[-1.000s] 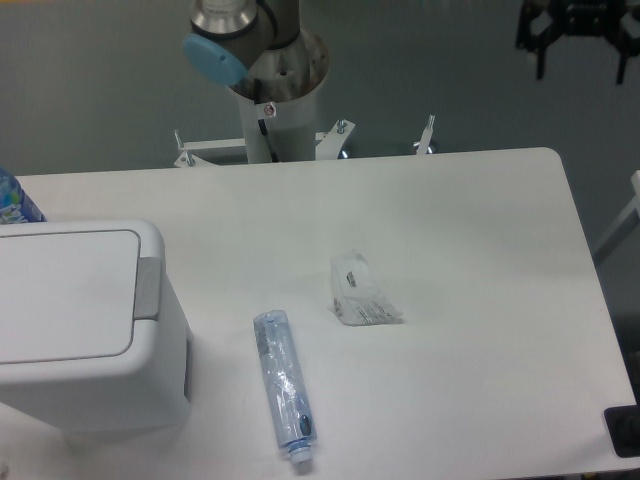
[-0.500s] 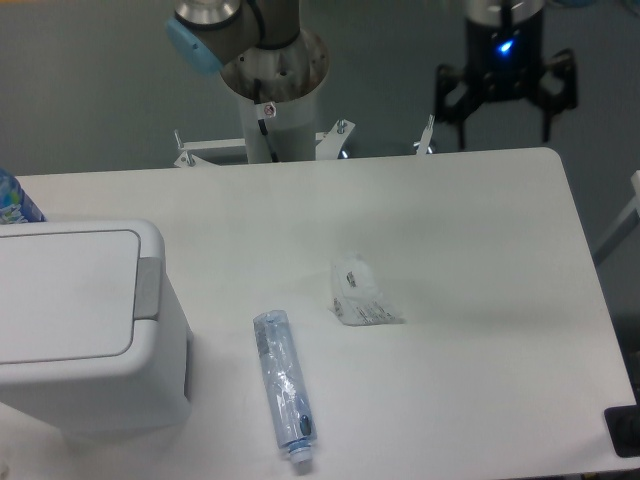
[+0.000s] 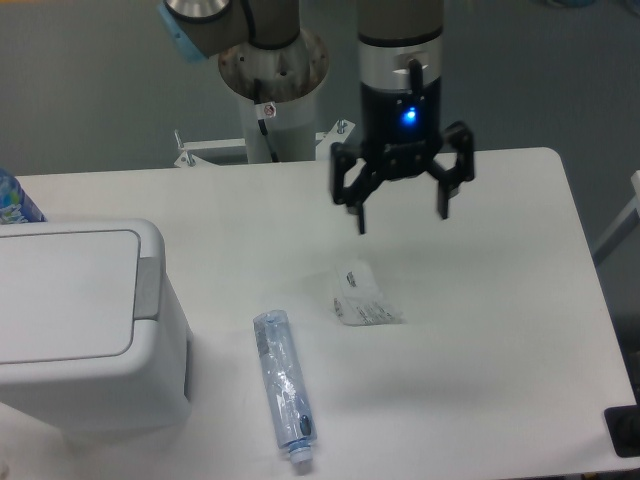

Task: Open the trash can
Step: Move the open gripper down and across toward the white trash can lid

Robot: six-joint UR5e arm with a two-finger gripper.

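The trash can (image 3: 90,330) is a large white boxy bin at the left of the table. Its flat lid (image 3: 62,295) lies shut, and a grey tab (image 3: 147,288) sits on the right rim. My gripper (image 3: 402,215) hangs open and empty above the middle of the table, well to the right of the can. Its black fingers (image 3: 361,205) point down, above a clear wrapper.
A clear plastic bottle (image 3: 284,385) lies on the table right of the can. A crumpled clear wrapper (image 3: 363,296) lies below the gripper. The arm's base post (image 3: 272,95) stands at the back edge. A blue-labelled object (image 3: 14,200) shows at the far left.
The gripper has swung from the upper right corner down and to the left, and now hangs over the middle of the table. The trash can, bottle and wrapper have not moved.
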